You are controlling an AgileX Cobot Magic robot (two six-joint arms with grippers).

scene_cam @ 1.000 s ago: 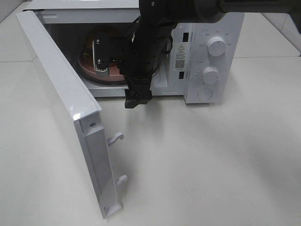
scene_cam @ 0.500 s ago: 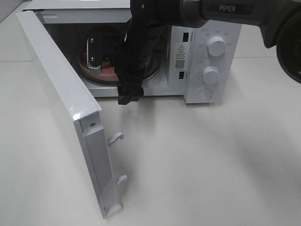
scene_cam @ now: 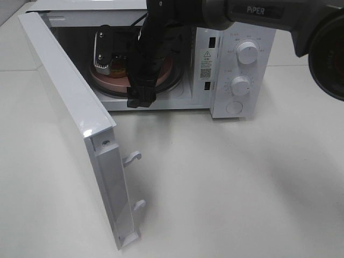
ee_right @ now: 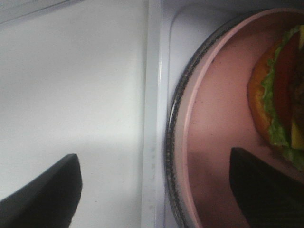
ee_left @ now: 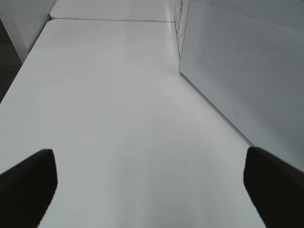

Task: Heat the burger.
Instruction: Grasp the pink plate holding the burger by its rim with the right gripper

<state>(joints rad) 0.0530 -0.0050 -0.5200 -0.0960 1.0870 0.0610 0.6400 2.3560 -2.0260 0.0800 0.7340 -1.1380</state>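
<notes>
The burger (ee_right: 278,99), with green lettuce and a red slice showing, lies on a pinkish round dish (ee_right: 213,142) on the glass turntable (ee_right: 172,142) inside the open microwave (scene_cam: 220,64). In the exterior high view only a tan sliver of the burger (scene_cam: 109,69) shows on the dish (scene_cam: 115,82), below my right gripper (scene_cam: 105,54), which reaches into the cavity. In its wrist view the right gripper (ee_right: 152,190) is open: one finger hangs over the dish, the other beyond the turntable's rim. My left gripper (ee_left: 149,190) is open over bare table.
The microwave door (scene_cam: 70,107) stands swung out to the left, its latch hooks (scene_cam: 131,157) pointing right. Its outer face (ee_left: 237,71) is close beside the left gripper. Two knobs (scene_cam: 247,52) (scene_cam: 240,85) sit on the control panel. White table (scene_cam: 242,188) surrounds the oven.
My right arm has moved left and deeper into the microwave cavity, its gripper now further toward the back left over the dish. The left side looks unchanged.
</notes>
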